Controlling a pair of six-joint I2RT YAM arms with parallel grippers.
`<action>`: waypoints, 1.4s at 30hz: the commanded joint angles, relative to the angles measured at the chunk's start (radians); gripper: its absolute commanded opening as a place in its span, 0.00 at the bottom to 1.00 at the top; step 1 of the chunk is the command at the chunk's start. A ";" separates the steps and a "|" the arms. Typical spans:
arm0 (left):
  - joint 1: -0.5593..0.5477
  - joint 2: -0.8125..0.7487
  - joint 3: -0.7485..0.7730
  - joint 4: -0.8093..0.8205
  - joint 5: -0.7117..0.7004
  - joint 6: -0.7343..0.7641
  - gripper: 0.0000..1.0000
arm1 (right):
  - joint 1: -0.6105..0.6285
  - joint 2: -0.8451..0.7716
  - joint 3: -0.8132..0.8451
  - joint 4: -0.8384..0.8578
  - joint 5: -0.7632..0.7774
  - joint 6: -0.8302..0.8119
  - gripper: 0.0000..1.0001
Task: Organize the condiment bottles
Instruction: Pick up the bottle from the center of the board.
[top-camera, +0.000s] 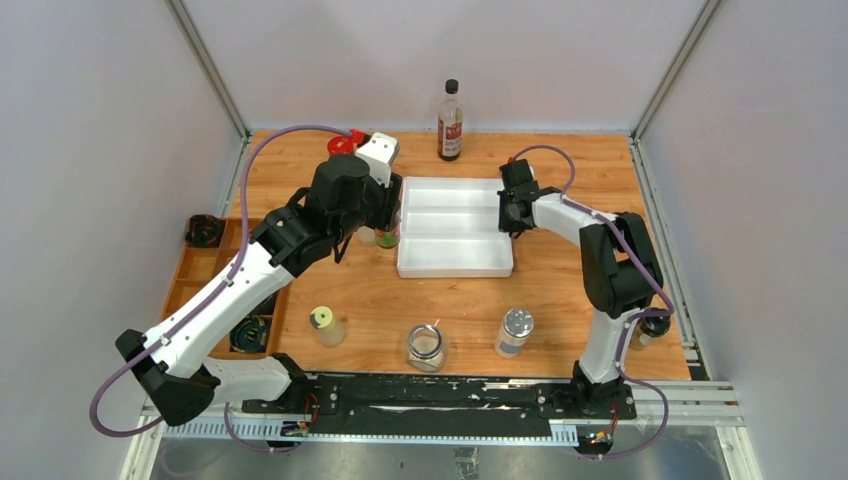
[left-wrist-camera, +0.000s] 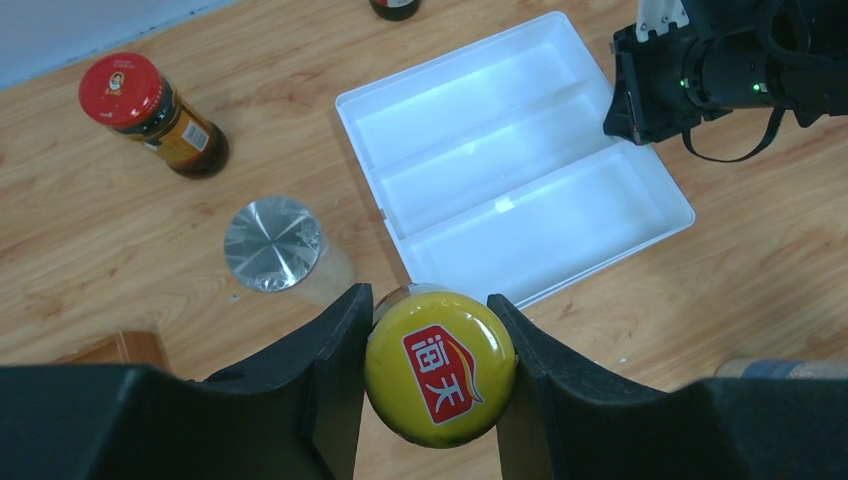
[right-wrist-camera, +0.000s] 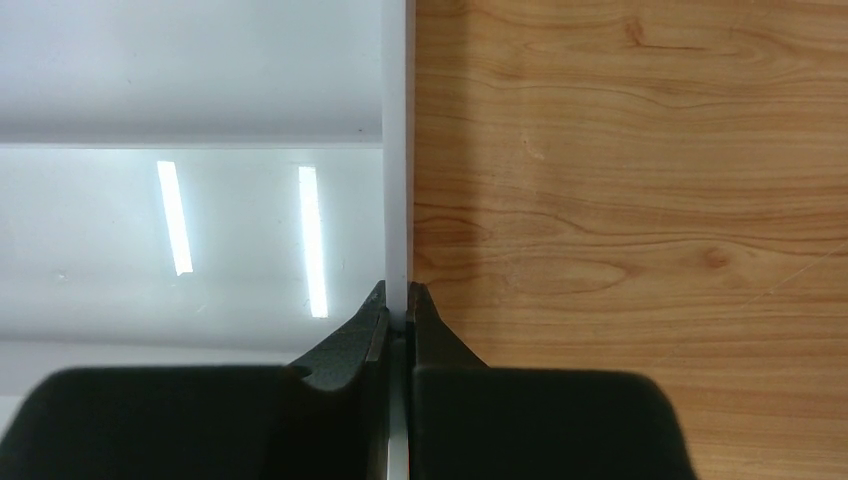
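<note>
So your left gripper (left-wrist-camera: 428, 312) has its jaws clamped around the yellow-capped jar (left-wrist-camera: 440, 367), one finger pressed on each side of the cap. The cap has a red logo on top. In the overhead view that jar sits just off the left edge of the white tray (top-camera: 455, 262), about mid-frame.

Your right gripper (right-wrist-camera: 398, 305) is pinched shut on the tray's right rim. The wrist view shows the thin white wall squeezed between both fingertips, with the tray floor to the left and the bare wooden table (right-wrist-camera: 640, 200) to the right.

Where the rest of the bottles are:
- The silver-lidded jar (left-wrist-camera: 272, 243) stands just beside the held jar, up and left of it in the left wrist view.
- The red-capped bottle (left-wrist-camera: 150, 112) has dark contents and sits in the upper left of that same view, well apart from the tray.
- The tall bottle (top-camera: 450, 122) has a black cap and a red label. It stands upright at top centre of the overhead frame, beyond the tray's far edge.
- Along the bottom of the overhead frame there's a row: a cream-capped bottle (top-camera: 323, 325), a clear glass jar (top-camera: 426, 347) and a front silver-capped jar (top-camera: 514, 332).

All three tray compartments show bare white.

The wooden organizer (top-camera: 205, 270) sits at the left edge of the table.
</note>
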 joint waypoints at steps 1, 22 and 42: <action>-0.011 -0.032 0.002 0.091 -0.016 -0.005 0.07 | 0.016 0.022 0.008 0.017 -0.047 0.009 0.00; -0.011 -0.031 -0.003 0.103 -0.005 -0.010 0.07 | 0.056 0.028 -0.006 0.001 -0.020 0.012 0.00; -0.011 -0.044 -0.018 0.104 0.001 -0.023 0.07 | 0.065 -0.015 -0.051 -0.017 -0.008 0.024 0.00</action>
